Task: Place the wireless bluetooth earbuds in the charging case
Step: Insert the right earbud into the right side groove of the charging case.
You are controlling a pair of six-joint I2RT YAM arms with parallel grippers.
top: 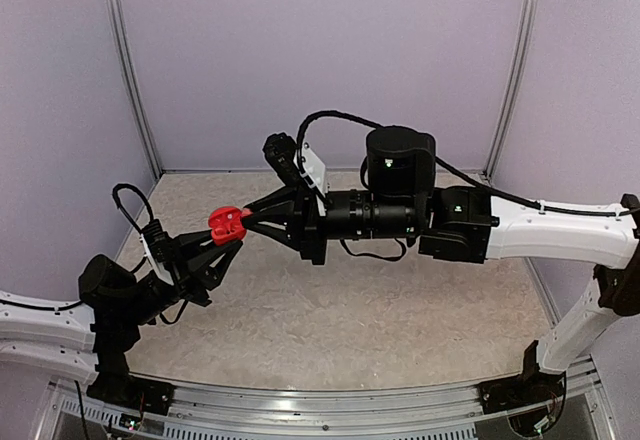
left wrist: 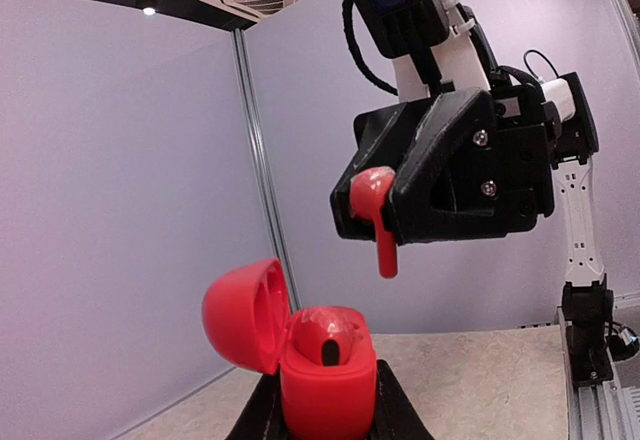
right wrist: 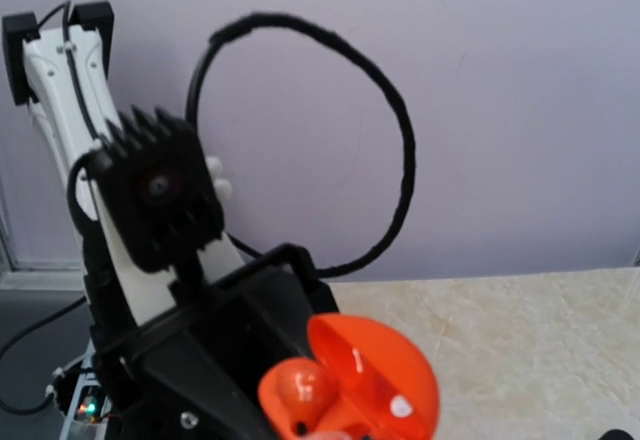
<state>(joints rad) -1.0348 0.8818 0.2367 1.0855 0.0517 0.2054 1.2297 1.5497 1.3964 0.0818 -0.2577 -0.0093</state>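
Note:
My left gripper point(top: 228, 237) is shut on an open red charging case point(top: 228, 223) and holds it upright above the table. In the left wrist view the case point(left wrist: 325, 390) stands between my fingers with its lid point(left wrist: 240, 315) swung open to the left. One red earbud point(left wrist: 328, 332) sits in it. My right gripper point(top: 250, 222) is shut on a second red earbud point(left wrist: 378, 215), stem down, a little above the case and to its right. The right wrist view looks down on the open lid point(right wrist: 390, 380) and the seated earbud point(right wrist: 300, 388); the right fingers do not show there.
The beige speckled table point(top: 400, 310) lies below both grippers, with lilac walls on three sides. A metal rail point(top: 330, 400) runs along the near edge. A black cable loop point(right wrist: 405, 140) arches over the left arm.

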